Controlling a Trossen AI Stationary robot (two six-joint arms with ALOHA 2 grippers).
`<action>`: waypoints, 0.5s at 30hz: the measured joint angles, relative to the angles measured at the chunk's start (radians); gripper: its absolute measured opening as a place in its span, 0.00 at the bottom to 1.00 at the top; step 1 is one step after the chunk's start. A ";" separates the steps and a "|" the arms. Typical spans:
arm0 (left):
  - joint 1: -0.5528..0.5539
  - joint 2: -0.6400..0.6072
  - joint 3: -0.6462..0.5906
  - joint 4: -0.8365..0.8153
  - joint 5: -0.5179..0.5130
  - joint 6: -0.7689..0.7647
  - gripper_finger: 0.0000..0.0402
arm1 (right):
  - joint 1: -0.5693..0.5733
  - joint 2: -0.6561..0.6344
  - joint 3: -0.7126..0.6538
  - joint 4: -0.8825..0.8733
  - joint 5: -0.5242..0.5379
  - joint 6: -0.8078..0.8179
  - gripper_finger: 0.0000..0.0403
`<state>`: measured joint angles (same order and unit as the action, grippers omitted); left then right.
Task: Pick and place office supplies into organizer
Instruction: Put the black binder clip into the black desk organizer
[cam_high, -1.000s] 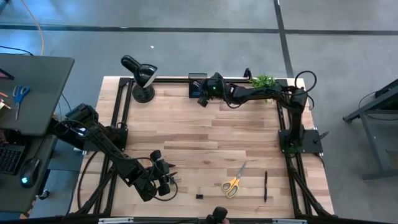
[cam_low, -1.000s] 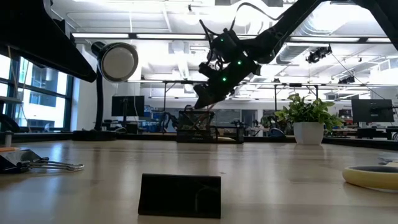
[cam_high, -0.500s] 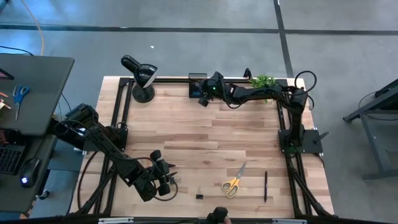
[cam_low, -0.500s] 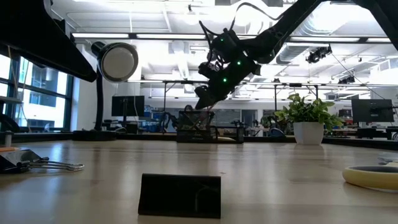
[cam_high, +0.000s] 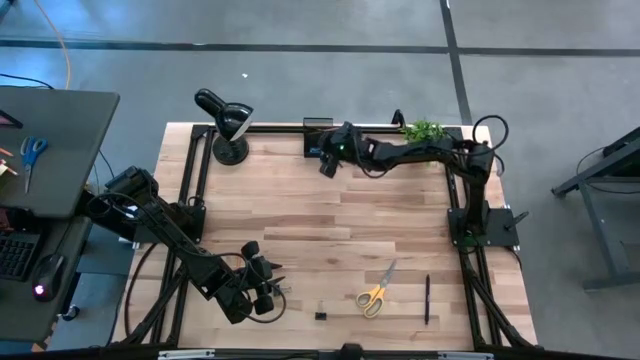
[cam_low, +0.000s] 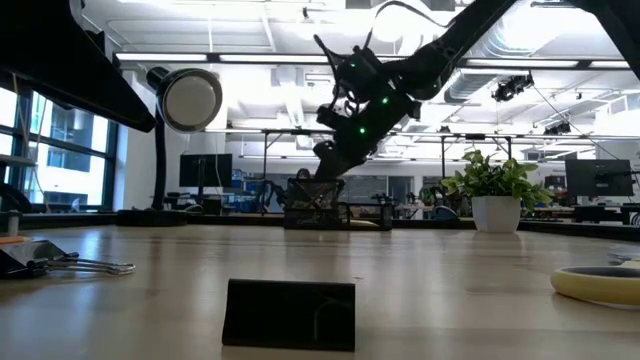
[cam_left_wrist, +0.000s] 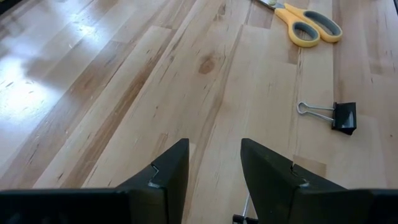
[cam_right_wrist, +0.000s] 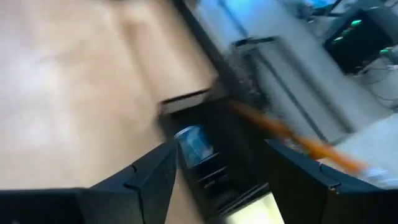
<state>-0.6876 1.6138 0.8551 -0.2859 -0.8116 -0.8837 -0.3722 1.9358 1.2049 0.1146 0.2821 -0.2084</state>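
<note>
Right gripper (cam_right_wrist: 217, 168) over the organizer (cam_high: 318, 133) at the counter's (cam_high: 330, 230) far edge, fingers spread wide, nothing between them. An orange pencil (cam_right_wrist: 292, 138) already leans in the organizer, a blue eraser (cam_right_wrist: 194, 144) in one compartment.

Left gripper (cam_left_wrist: 214, 168) low at the near edge, fingers parted, empty, just beside a binder clip (cam_left_wrist: 329, 114). Yellow-handled scissors (cam_high: 376, 290) and a black pen (cam_high: 427, 298) remain on the counter, well apart from the organizer.

Your risks: lifting the right arm carelessly may catch the pencil and tip it out. The clip sits off the left gripper's centreline; closing there meets only air.
</note>
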 joint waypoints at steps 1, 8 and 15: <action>0.000 0.000 0.000 0.000 0.001 0.000 0.33 | 0.018 0.000 0.000 -0.024 -0.002 -0.001 0.57; 0.000 0.000 0.000 0.001 0.022 -0.003 0.33 | 0.186 -0.019 0.000 -0.178 -0.067 0.036 0.57; 0.000 0.000 0.000 -0.002 0.090 0.022 0.33 | 0.367 -0.111 0.000 -0.277 -0.099 0.114 0.56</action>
<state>-0.6876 1.6138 0.8551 -0.2879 -0.7212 -0.8619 -0.0050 1.8245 1.2049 -0.1623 0.1828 -0.0948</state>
